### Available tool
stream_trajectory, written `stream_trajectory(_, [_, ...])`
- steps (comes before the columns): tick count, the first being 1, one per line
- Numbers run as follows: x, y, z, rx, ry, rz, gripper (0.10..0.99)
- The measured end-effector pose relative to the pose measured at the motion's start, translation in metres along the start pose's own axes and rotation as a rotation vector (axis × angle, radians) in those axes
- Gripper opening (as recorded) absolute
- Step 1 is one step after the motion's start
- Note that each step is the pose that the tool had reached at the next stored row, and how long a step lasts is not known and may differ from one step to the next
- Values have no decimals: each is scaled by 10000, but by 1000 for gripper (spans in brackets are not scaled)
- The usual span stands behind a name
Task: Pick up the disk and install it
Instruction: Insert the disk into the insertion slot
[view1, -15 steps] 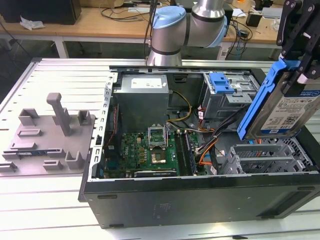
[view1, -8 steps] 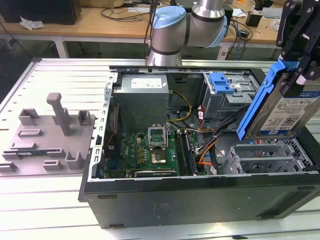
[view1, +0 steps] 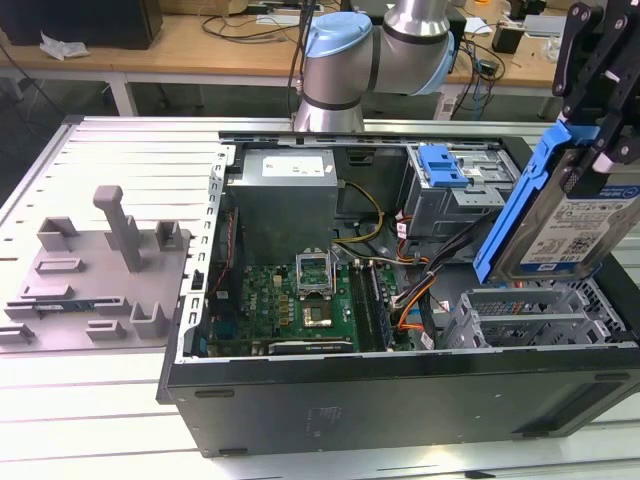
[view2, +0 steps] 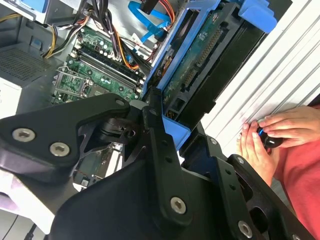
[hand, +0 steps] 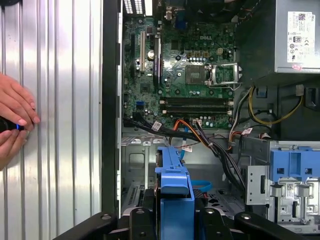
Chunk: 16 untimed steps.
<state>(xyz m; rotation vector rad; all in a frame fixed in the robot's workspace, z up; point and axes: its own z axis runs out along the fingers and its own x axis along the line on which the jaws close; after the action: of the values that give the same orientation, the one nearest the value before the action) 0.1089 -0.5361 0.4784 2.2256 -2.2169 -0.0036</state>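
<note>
Silver table (view1: 120, 150): we see a ribbed metal top that carries the whole scene.
Black computer case (view1: 400, 400): it lies on its side on the table with the side panel off and the insides facing up.
Robot arm (view1: 345, 70): its grey and pale-blue joints rise behind the case.
Grey fixture plate (view1: 95, 270): it lies at the exterior view's left, just beside the case, with upright posts on it.
Power supply (view1: 290, 205): we see a grey box at the back of the case, also in the first wrist view (hand: 295, 35).
Motherboard (view1: 290, 300): the green board sits on the case floor in front of the power supply.
Drive cage (view1: 450, 205): this grey metal cage sits at the back, toward the exterior view's right, with a blue latch (view1: 443, 165) on top.
Disk (view1: 575, 225): the silver drive with its white-and-blue label and blue carrier rail (view1: 520, 200) hangs steeply tilted over the exterior view's right end of the case. Its lower end is just above a grey metal bay (view1: 530, 315). In the first wrist view we see it edge-on (hand: 174, 185).
Gripper (view1: 592, 135): its black fingers (view2: 157, 130) are pressed onto the disk from both sides, pinching its upper end.
Hands (view2: 270, 135): a person's two hands rest on the table beside the case, closed around a small dark object (view2: 271, 140).
</note>
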Motion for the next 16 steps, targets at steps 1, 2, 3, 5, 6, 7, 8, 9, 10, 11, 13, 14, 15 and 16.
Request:
stream_trajectory(1, [5,-1,3,0,0,0,365])
stream_trajectory(2, [7,-1,5,0,1,0,365])
stream_trajectory(3, [8,-4,7,0,4,0,365])
stream_trajectory(5, [9,-10,16,0,1,-1,365])
stream_trajectory(6, [10,-14,22,0,1,0,365])
stream_trajectory(7, [10,-16,27,0,1,1,365])
stream_trajectory(8, [10,-18,31,0,1,0,365])
stream_trajectory(9, [10,-20,37,0,1,0,365])
stream_trajectory(10, [10,-21,42,0,2,0,365])
stream_trajectory(11, [11,-21,48,0,2,0,365])
stream_trajectory(13, [14,-21,54,0,2,0,365])
stream_trajectory(14, [16,-21,57,0,1,0,365])
stream_trajectory(15, [18,-21,60,0,2,0,365])
stream_trajectory(16, [20,-21,62,0,1,0,365])
